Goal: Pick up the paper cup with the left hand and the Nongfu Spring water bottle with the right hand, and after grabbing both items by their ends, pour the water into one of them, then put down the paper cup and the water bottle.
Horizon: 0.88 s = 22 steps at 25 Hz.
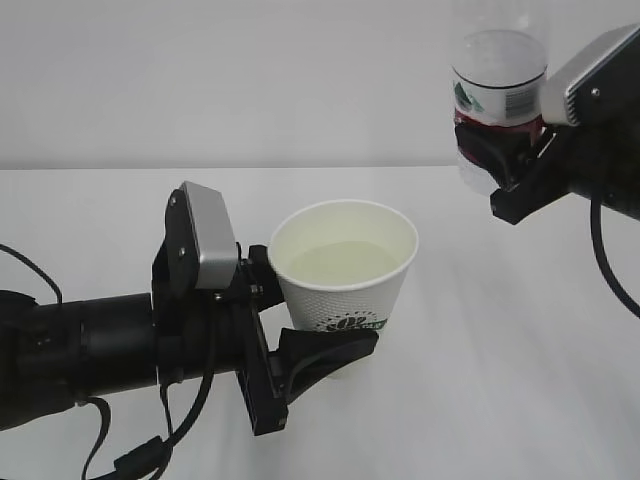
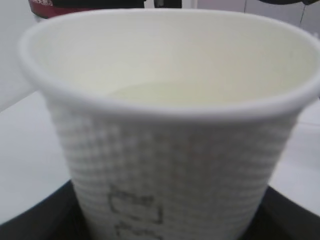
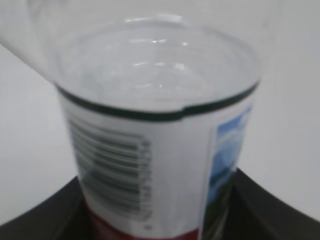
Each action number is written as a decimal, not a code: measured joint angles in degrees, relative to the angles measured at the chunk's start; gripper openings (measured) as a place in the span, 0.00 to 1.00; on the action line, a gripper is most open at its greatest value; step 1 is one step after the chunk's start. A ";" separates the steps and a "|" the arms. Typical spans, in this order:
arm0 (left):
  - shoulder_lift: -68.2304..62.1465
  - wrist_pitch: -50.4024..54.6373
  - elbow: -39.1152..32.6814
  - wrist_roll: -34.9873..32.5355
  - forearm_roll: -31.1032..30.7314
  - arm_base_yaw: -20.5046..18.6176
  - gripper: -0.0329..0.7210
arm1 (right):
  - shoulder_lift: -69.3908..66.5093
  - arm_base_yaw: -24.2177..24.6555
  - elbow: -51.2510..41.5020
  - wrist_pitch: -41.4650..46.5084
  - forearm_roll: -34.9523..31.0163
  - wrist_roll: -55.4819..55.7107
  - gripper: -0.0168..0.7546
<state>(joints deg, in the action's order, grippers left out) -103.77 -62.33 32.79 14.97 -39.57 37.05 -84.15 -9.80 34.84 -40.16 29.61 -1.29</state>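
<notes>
while jaws pinch paper cup (image 1: 345, 270) and bottle (image 1: 498, 95), only right wrist shows barcode (image 3: 112, 170)

One paper cup (image 1: 345, 270), one water bottle (image 1: 498, 90), two robot grippers, left (image 1: 300, 330) and right (image 1: 505, 165), one white table (image 1: 520, 350)

Bright even light, faint shadows on white table (image 1: 520, 330), both wrist views softly blurred

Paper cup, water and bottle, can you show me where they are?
paper cup (image 1: 345, 292), exterior view, on its dimpled side wall.
water (image 1: 340, 262), exterior view, on the surface inside the cup.
bottle (image 1: 500, 95), exterior view, on its label.
</notes>
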 joint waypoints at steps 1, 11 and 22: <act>0.00 0.00 0.00 0.00 0.00 0.00 0.72 | 0.00 0.00 -0.98 -1.07 -1.51 0.00 0.60; 0.00 0.00 0.00 0.00 0.00 0.00 0.72 | 0.35 0.00 -8.67 -3.82 -15.57 -2.48 0.60; 0.00 0.00 0.00 0.00 0.00 0.00 0.72 | 0.39 0.00 -13.55 -7.05 -25.36 -4.92 0.60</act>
<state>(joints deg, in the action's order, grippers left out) -103.77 -62.33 32.79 14.97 -39.57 37.05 -83.76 -9.80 21.28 -47.22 4.24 -6.21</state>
